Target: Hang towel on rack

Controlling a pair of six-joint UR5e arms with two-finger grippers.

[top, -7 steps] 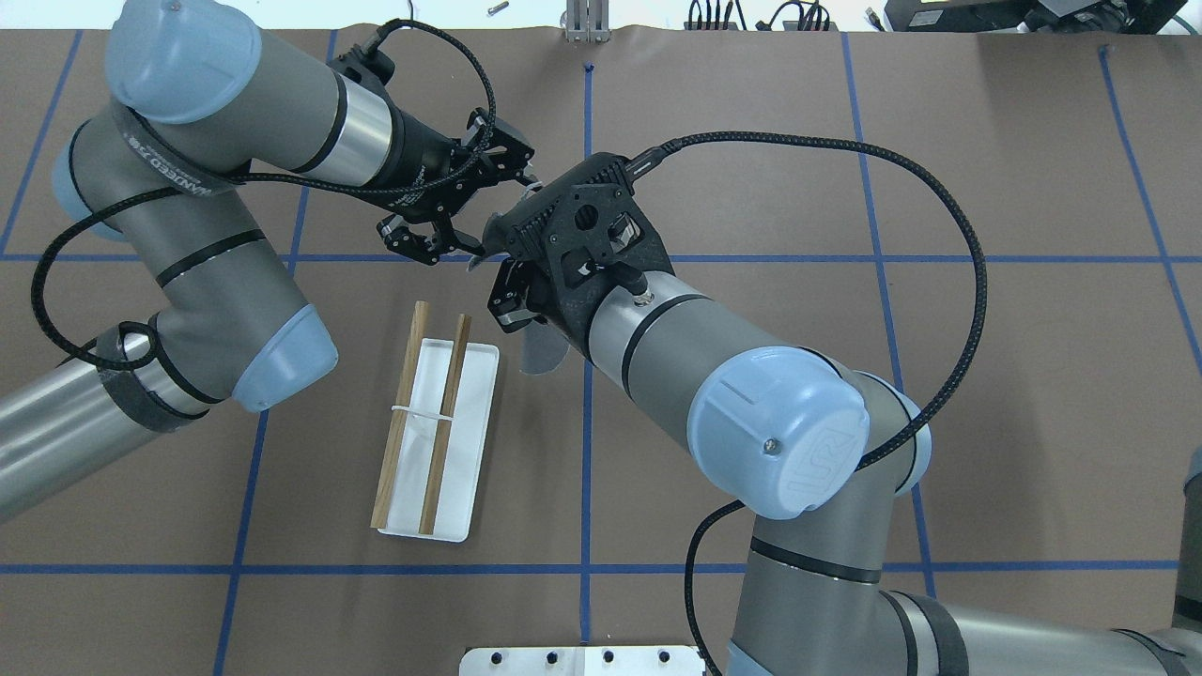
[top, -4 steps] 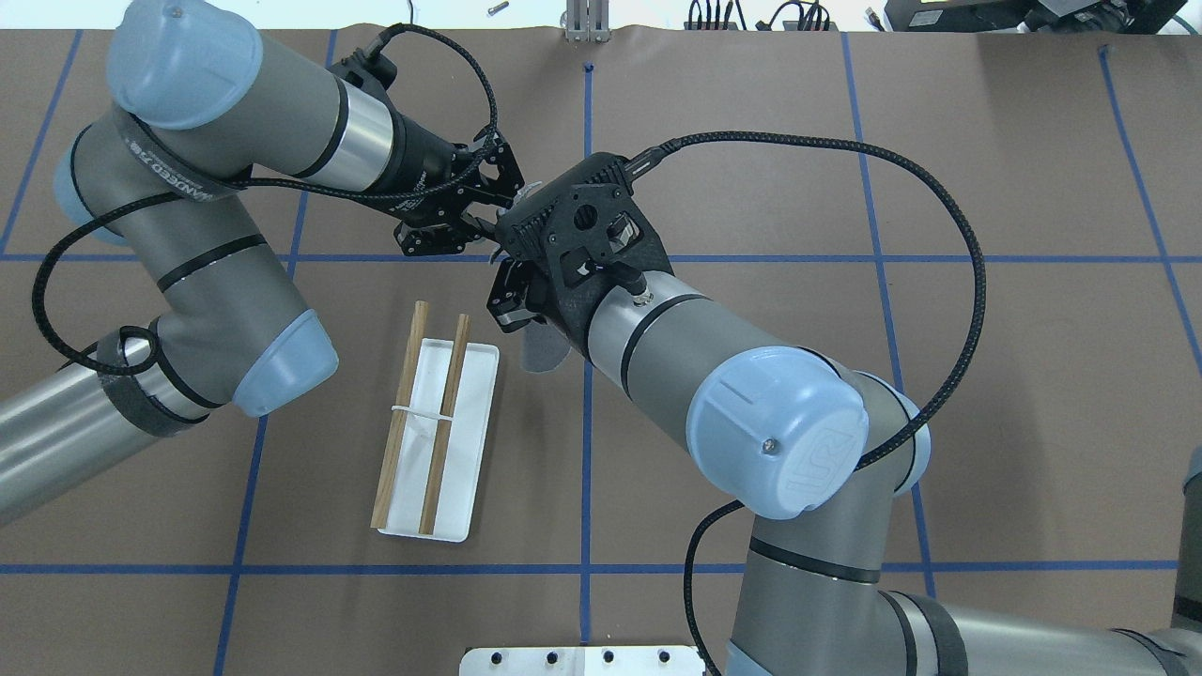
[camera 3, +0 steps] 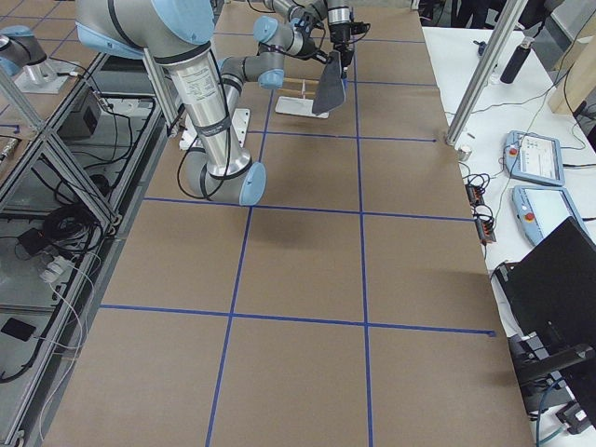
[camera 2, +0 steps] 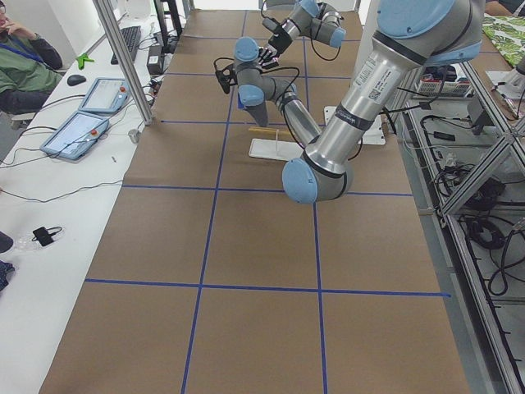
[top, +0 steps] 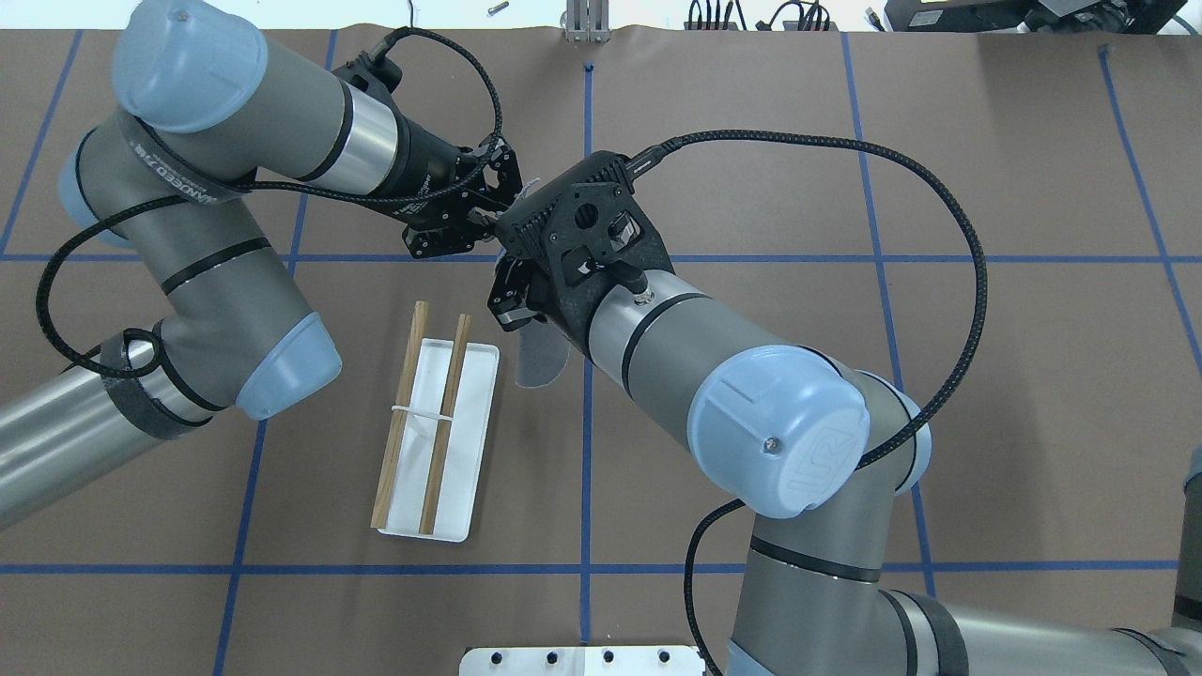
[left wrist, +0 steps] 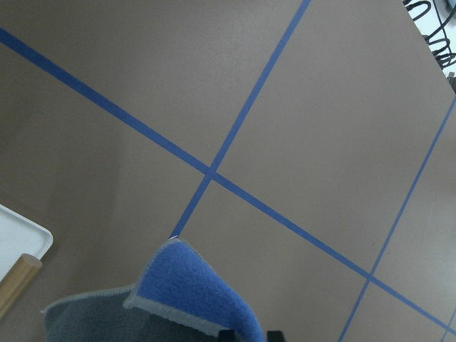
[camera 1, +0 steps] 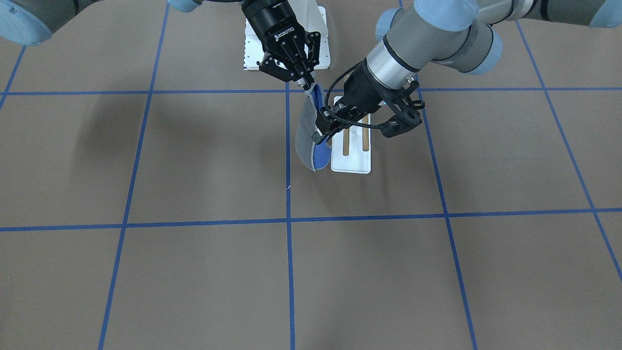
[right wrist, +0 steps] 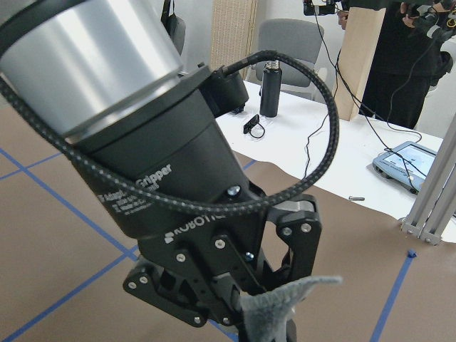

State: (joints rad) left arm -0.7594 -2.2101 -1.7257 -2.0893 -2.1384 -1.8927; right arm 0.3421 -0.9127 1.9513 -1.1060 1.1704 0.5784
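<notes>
The towel [camera 1: 306,131] hangs in the air, grey face out, with a blue patch at its lower end. My right gripper [camera 1: 307,83] is shut on its top corner. My left gripper [camera 1: 320,136] is closing on the towel's edge lower down, beside the rack [camera 1: 351,165]. The rack [top: 470,413] has a white base and two brown dowels [top: 444,422] and is bare. In the overhead view a grey fold of the towel [top: 540,361] shows under my right wrist. The left wrist view shows the blue corner [left wrist: 206,299]. The right wrist view shows a grey corner [right wrist: 285,299].
The brown table [top: 939,329] carries blue tape lines [top: 586,451]. The white bolted pedestal [top: 582,660] stands at the near edge. Operators' tablets [camera 2: 82,123] and a bench lie along the far side. My two wrists are very close together above the rack's far end.
My left gripper was open beside the towel a second ago. It is closing on the towel's edge and has shifted slightly toward my right wrist. The right arm has held still.
</notes>
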